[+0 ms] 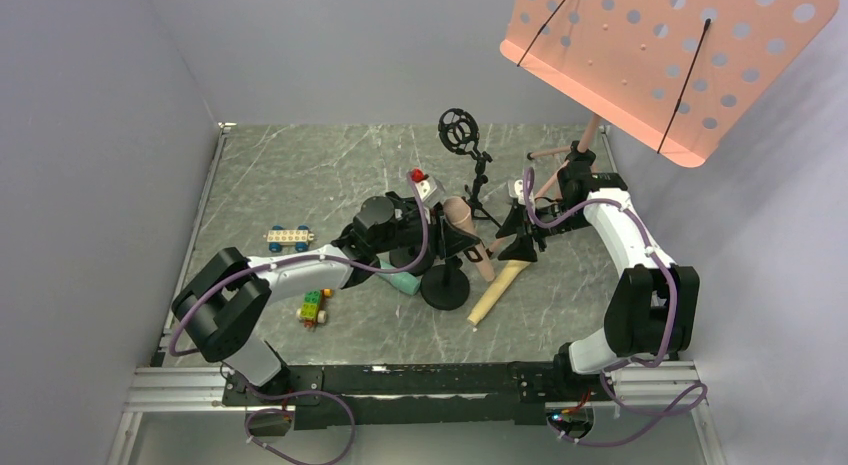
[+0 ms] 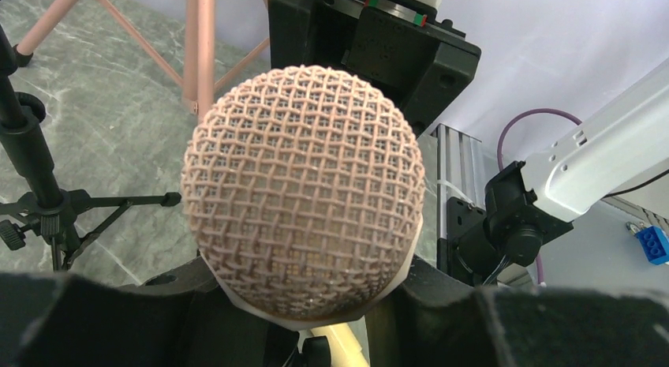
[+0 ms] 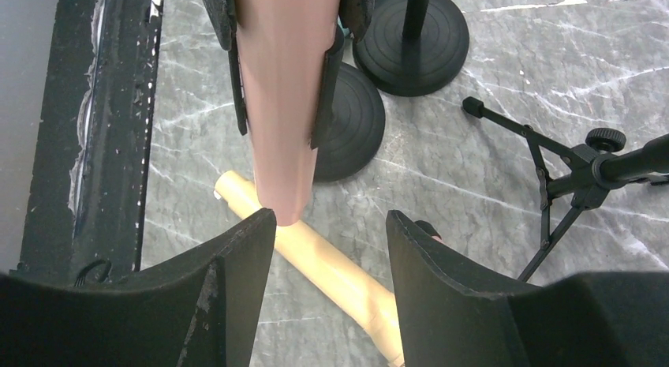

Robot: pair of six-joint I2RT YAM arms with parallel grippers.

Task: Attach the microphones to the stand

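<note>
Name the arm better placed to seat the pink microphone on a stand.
Left. The left gripper is shut on the pink microphone near a round stand base; the right gripper stands open at its handle's end.

Cut off by the upper edge of the right wrist view: head of the pink microphone. Lost past the lower edge there: far end of the yellow microphone. Buried under the left arm from above: most of the teal microphone. Clipped by the frame top: music tray.
</note>
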